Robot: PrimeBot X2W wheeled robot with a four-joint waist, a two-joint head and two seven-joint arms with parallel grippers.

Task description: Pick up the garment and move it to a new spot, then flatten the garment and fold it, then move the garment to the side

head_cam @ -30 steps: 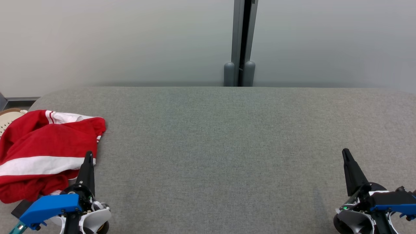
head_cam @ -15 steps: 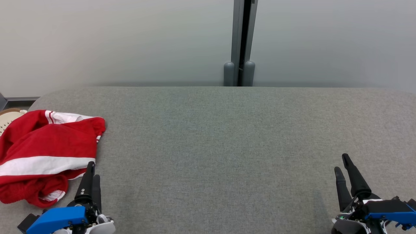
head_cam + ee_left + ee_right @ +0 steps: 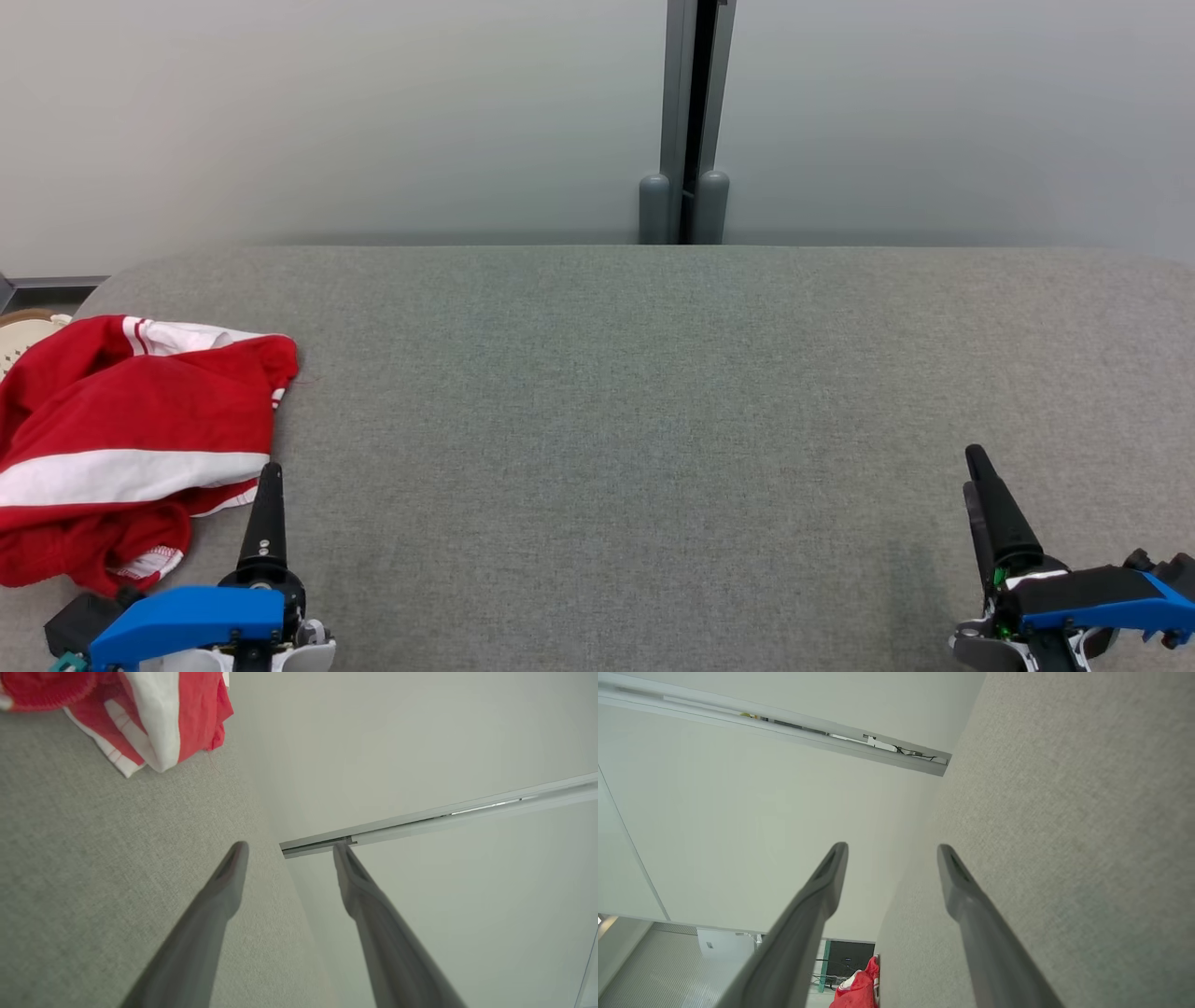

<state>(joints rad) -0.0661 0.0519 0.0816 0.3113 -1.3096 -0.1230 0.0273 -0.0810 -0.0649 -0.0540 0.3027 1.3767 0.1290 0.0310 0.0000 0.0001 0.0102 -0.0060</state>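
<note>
Under and ahead of both pairs of fingers: a wide desk (image 3: 635, 401) covered in grey woven cloth, rounded at its far corners. Beyond the far edge, a pale matt wall (image 3: 327, 112), split by a dark upright post (image 3: 689, 93) with two grey rounded caps (image 3: 674, 207) at its foot, roughly midway between the two pairs of fingers in the head view.

Left fingers (image 3: 264, 532) low at the near left of the desk, spread apart in the left wrist view, nothing between them. Right fingers (image 3: 1004, 527) low at the near right, likewise spread and bare in the right wrist view.

Garment (image 3: 140, 439), red with white bands, crumpled in a heap on the desk's left end: just to the left of the left fingers, apart from their tips, and right across the desk from the right fingers.

Past the garment, off the desk's left edge, a sliver of what looks like a pale perforated basket (image 3: 21, 338); contents hidden.
</note>
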